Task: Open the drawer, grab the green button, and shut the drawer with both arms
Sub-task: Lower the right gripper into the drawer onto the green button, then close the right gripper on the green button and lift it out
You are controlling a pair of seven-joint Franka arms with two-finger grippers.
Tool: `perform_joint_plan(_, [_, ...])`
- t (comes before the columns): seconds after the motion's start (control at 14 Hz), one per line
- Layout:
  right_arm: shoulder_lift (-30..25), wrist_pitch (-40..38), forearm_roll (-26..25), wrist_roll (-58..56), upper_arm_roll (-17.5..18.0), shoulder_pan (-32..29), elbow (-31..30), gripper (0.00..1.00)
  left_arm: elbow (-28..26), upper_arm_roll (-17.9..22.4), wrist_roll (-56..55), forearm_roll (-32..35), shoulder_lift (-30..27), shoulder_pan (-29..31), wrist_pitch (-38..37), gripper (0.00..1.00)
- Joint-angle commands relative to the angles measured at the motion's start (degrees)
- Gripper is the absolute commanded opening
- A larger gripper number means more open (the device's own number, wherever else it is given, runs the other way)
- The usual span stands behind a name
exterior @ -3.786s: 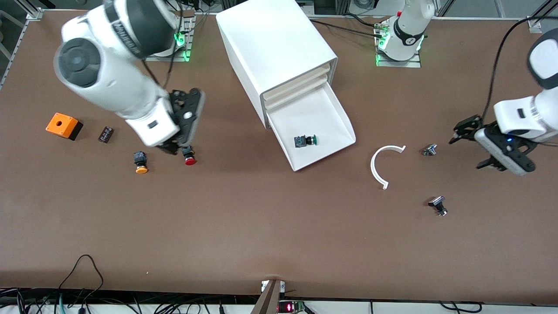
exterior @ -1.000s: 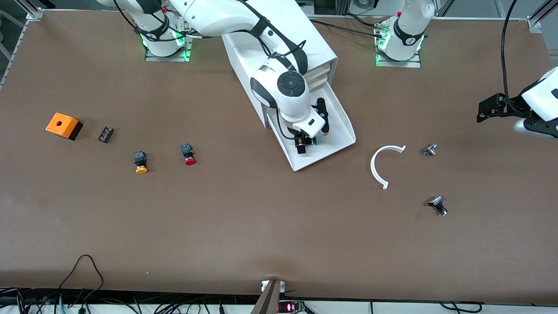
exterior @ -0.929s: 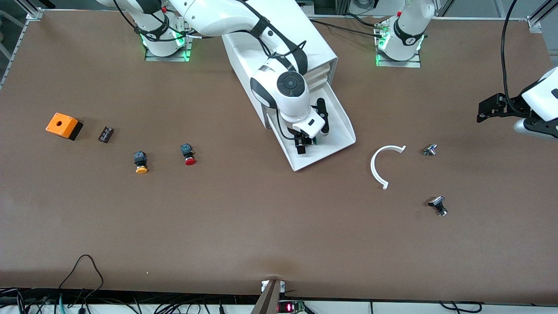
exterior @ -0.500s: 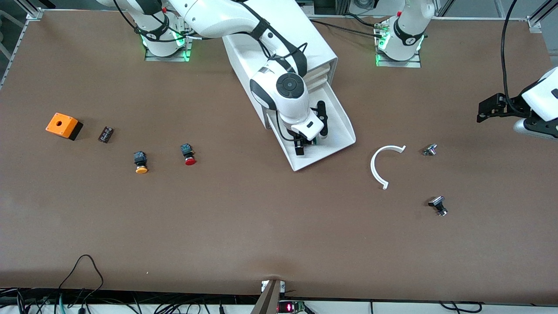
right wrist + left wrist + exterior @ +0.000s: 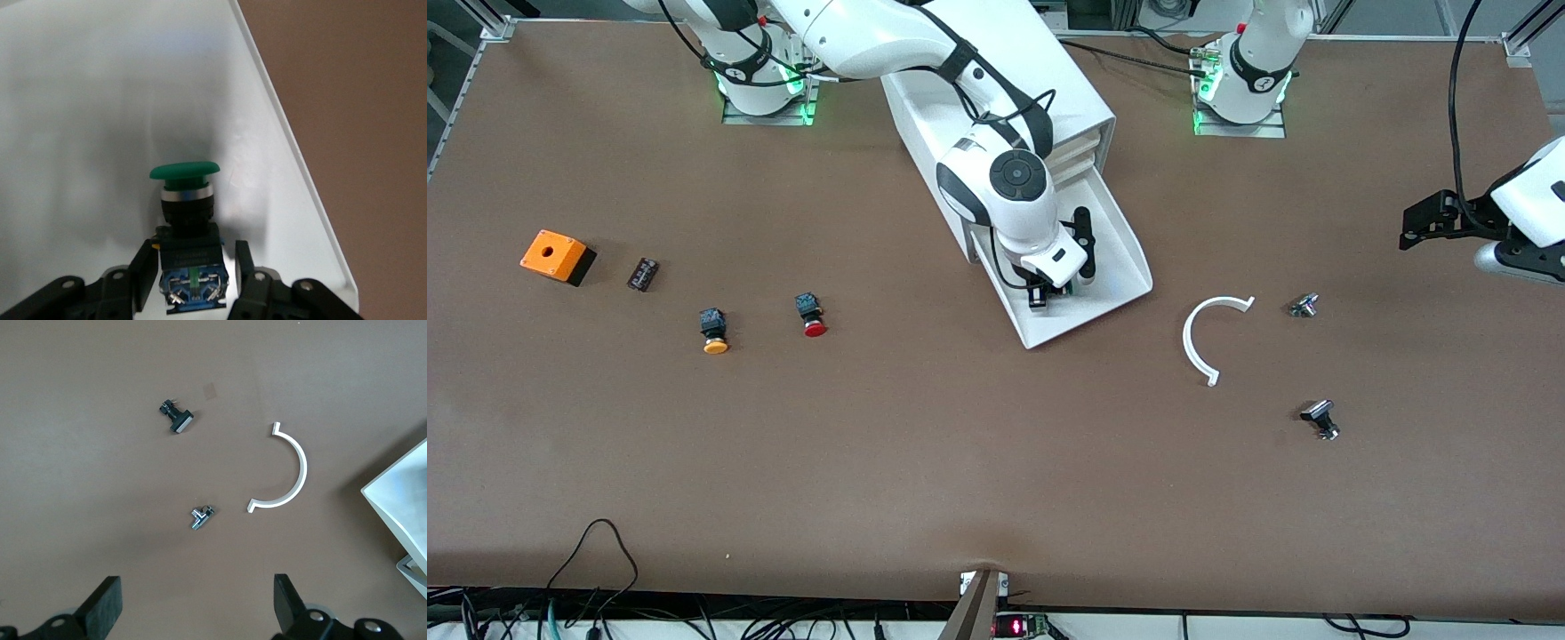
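Observation:
The drawer [image 5: 1129, 253], the lowest tray of the white cabinet [image 5: 1040, 80], is pulled out. The green-capped button [image 5: 184, 200] lies in it on its side. My right gripper [image 5: 1049, 295] reaches down into the drawer. In the right wrist view the right gripper [image 5: 193, 260] is open, its fingers [image 5: 144, 270] straddling the button's black body; one finger is close against it and the other stands a small gap off. In the front view the gripper hides most of the button. My left gripper [image 5: 1409, 229] waits wide open and empty [image 5: 197, 603] over the table at the left arm's end.
A white curved piece [image 5: 1199, 342] and two small metal parts [image 5: 1304, 305] [image 5: 1320, 418] lie between drawer and left gripper. Toward the right arm's end lie a red-capped button [image 5: 812, 316], an orange-yellow-capped button [image 5: 712, 332], a small black part [image 5: 642, 274] and an orange box [image 5: 557, 256].
The right arm swung from beside the red-capped button into the drawer over the green button, then began to close its gripper. The left arm drew back toward its end and has held still since.

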Motion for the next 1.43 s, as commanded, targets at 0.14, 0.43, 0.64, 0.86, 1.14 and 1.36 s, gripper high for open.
perform_joint_plan(0.14, [0.89, 0.82, -2.07, 1.34, -0.11, 0.44, 1.42, 0.32, 1.39, -0.18, -0.32, -0.68, 0.53, 0.09, -0.96, 1.0])
perform_joint_plan(0.43, [0.45, 0.73, -2.42, 4.67, -0.11, 0.44, 1.5, 0.28, 1.48, -0.18, -0.32, -1.12, 0.53, 0.18, -1.05, 1.0])
perform_joint_plan(0.64, [-2.18, -1.63, -2.33, 8.27, -0.2, 0.61, 1.68, 0.28, 1.48, -0.18, -0.4, -1.12, 0.53, 0.18, -1.05, 1.0])
perform_joint_plan(0.86, [-6.75, -4.54, -2.25, 11.18, -0.46, 0.18, 1.68, 0.28, 1.48, -0.18, -0.4, -1.03, 0.53, 0.18, -1.05, 1.0])
perform_joint_plan(1.14, [-10.71, -9.71, -2.5, 14.33, -8.35, -0.27, 1.68, 0.28, 1.39, 0.08, -0.23, -1.03, 0.53, 0.18, -1.48, 1.0])
perform_joint_plan(1.36, [-10.72, -9.9, -2.51, 14.87, -14.24, -0.26, 1.59, 0.28, 1.57, 0.17, -0.22, -1.12, 0.61, 0.18, -1.49, 1.0])
